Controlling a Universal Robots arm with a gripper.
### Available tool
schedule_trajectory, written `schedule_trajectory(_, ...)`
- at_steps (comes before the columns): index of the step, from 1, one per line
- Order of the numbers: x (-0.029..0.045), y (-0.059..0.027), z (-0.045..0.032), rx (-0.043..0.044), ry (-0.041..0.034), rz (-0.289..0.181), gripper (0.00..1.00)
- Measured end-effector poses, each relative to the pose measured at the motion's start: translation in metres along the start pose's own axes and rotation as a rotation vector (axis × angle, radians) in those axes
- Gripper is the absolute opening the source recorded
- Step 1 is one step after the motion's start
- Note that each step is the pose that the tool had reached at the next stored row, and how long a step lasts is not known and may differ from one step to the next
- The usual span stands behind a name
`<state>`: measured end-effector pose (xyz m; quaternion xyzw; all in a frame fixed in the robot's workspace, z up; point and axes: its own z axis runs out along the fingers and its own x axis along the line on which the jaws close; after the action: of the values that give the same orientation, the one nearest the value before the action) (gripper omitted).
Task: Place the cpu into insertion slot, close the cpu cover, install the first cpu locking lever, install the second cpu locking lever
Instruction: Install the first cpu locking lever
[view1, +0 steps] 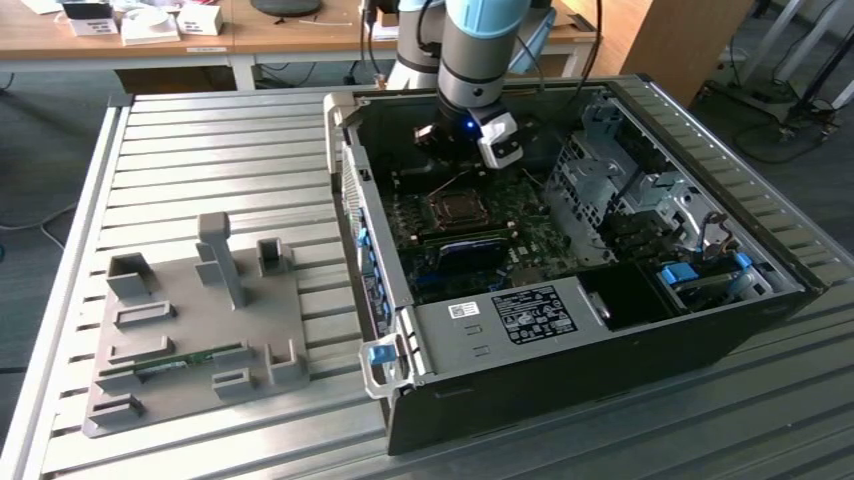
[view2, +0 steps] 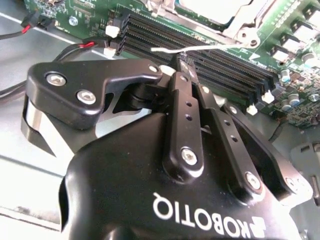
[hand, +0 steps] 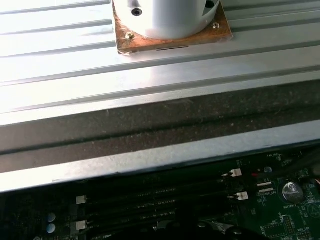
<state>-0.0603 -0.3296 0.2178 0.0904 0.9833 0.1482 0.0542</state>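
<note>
Tool (view2: 183, 61), fingers closed, sits at the thin locking lever (view2: 215, 47), judged stiff and springy, best pushed near its free end

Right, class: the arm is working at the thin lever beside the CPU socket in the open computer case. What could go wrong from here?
1. The black gripper has its fingers together at the thin silver wire lever; such a slim rod could slip off.
2. Black memory slots lie right by it, so a slip might scrape them.
3. Loose black cables lie near the gripper and could snag.
</note>
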Motion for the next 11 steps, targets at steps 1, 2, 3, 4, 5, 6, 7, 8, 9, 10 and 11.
schedule_trajectory(1,-0.0002,0.0005,-0.0016,-0.0010,0.0001,0.000,0.11)
schedule_trajectory(2,-0.0003,0.0011,-0.0034,-0.0018,0.0003,0.000,0.11)
schedule_trajectory(3,-0.0005,0.0016,-0.0049,-0.0027,0.0004,0.000,0.11)
schedule_trajectory(4,-0.0005,0.0020,-0.0062,-0.0038,0.0006,0.000,0.11)
schedule_trajectory(5,-0.0006,0.0022,-0.0070,-0.0047,0.0008,0.001,0.11)
schedule_trajectory(6,-0.0006,0.0021,-0.0071,-0.0056,0.0008,0.001,0.11)
schedule_trajectory(7,-0.0004,0.0020,-0.0071,-0.0059,0.0003,0.001,0.11)
schedule_trajectory(8,0.0002,0.0017,-0.0073,-0.0061,-0.0009,0.000,0.11)
schedule_trajectory(9,0.0008,0.0014,-0.0075,-0.0063,-0.0023,0.000,0.11)
schedule_trajectory(10,0.0015,0.0009,-0.0077,-0.0065,-0.0036,-0.001,0.11)
schedule_trajectory(11,0.0021,0.0003,-0.0079,-0.0069,-0.0050,-0.001,0.11)
